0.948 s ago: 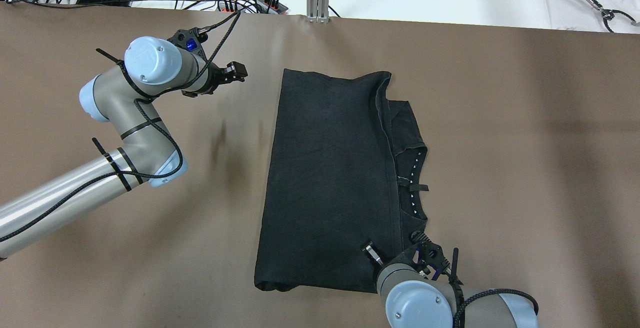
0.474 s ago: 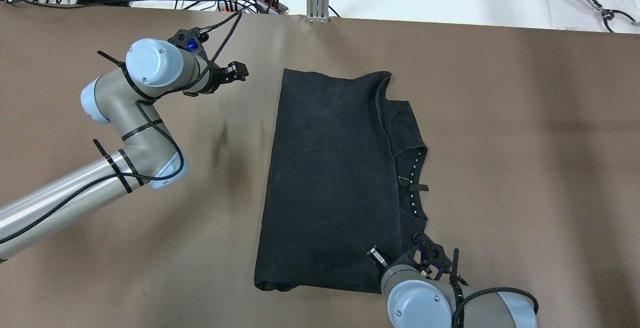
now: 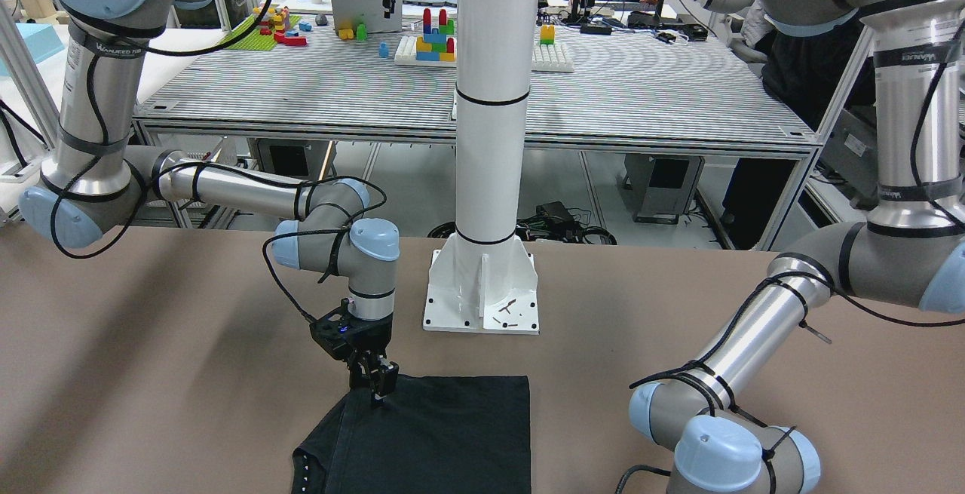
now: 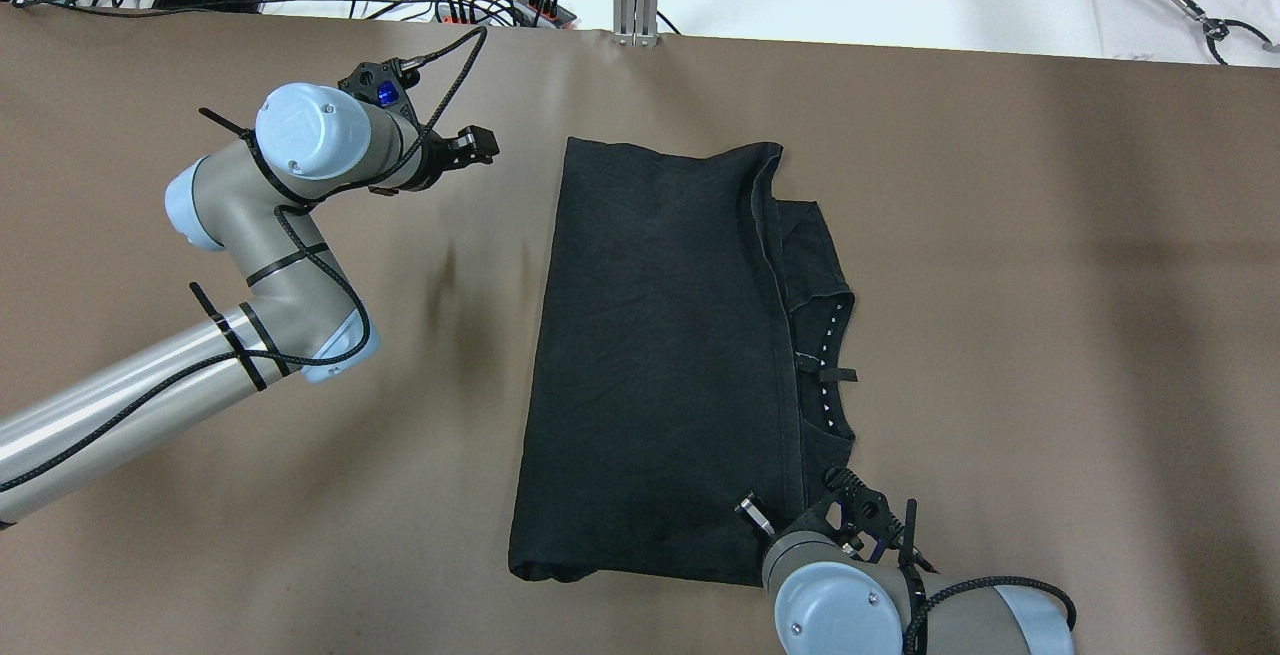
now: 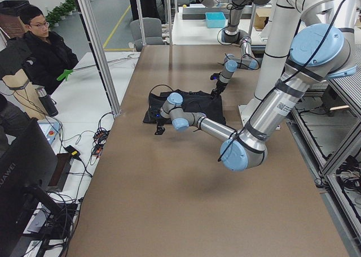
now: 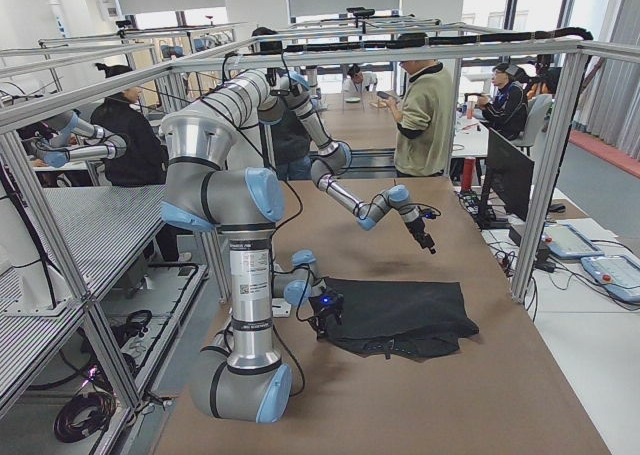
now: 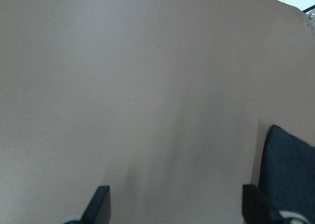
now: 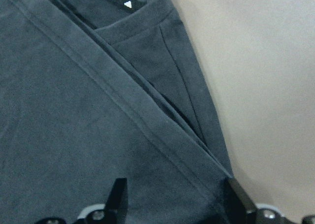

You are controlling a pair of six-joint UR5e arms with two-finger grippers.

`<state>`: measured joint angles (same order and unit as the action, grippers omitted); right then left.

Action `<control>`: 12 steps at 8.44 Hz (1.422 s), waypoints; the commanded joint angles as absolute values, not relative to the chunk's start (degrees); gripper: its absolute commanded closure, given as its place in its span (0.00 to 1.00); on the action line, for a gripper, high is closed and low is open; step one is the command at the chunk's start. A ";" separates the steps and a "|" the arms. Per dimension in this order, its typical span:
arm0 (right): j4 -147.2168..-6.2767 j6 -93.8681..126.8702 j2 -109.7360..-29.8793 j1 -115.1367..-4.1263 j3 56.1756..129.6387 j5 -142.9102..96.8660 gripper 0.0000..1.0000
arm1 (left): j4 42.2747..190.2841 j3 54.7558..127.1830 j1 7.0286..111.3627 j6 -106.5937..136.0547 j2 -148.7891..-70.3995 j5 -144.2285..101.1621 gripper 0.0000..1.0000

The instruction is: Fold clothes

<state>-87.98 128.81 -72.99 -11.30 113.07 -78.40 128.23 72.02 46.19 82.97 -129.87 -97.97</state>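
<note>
The black garment lay flat about the middle of the counter, well away from all four corners, its long sides running from the robot's edge toward the far edge. One fold looked done. The wide upper layer was spread smooth, and its hemmed edge ran straight along the side facing the counter's right end. Past that hem a narrow strip of the lower layer, with the neckline, stuck out unevenly. I judged the job roughly half finished, with that strip to be tidied and at least one more fold needed to shorten the long rectangle.

The right end effector hung directly over the garment's corner nearest the robot's edge, at the hem. Its fingers were spread with nothing between them, and cloth and bare counter showed beneath. The left end effector was above bare counter toward the far edge, just beside the garment's far corner on the counter's left-end side but apart from it. Its fingers were also spread wide and empty.
</note>
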 commanded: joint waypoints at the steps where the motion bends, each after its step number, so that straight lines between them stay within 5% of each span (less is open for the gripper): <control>1: -87.98 128.85 -73.30 -11.25 113.29 -78.49 0.25 | 128.23 72.33 45.62 83.06 -129.81 -97.30 0.06; 3: -87.98 129.11 -72.95 -10.47 113.03 -78.57 0.34 | 128.23 72.42 45.35 83.06 -129.81 -96.94 0.06; 5: -87.98 128.85 -73.04 -10.28 112.68 -78.49 0.57 | 128.23 72.51 45.26 83.06 -129.73 -96.59 0.06; 8: -87.89 128.85 -74.09 -10.11 112.76 -78.57 0.58 | 128.23 72.69 45.35 83.14 -129.73 -96.59 0.06; 9: -87.89 128.93 -74.00 -10.11 112.68 -78.57 0.68 | 128.23 72.69 45.26 83.14 -129.73 -96.59 0.06; 10: -87.89 129.02 -73.83 -10.19 113.20 -78.57 0.91 | 128.23 72.69 45.35 83.14 -129.73 -96.59 0.06; 12: -87.89 128.85 -73.65 -11.16 114.25 -78.66 1.00 | 128.23 72.69 45.26 83.14 -129.73 -96.59 0.06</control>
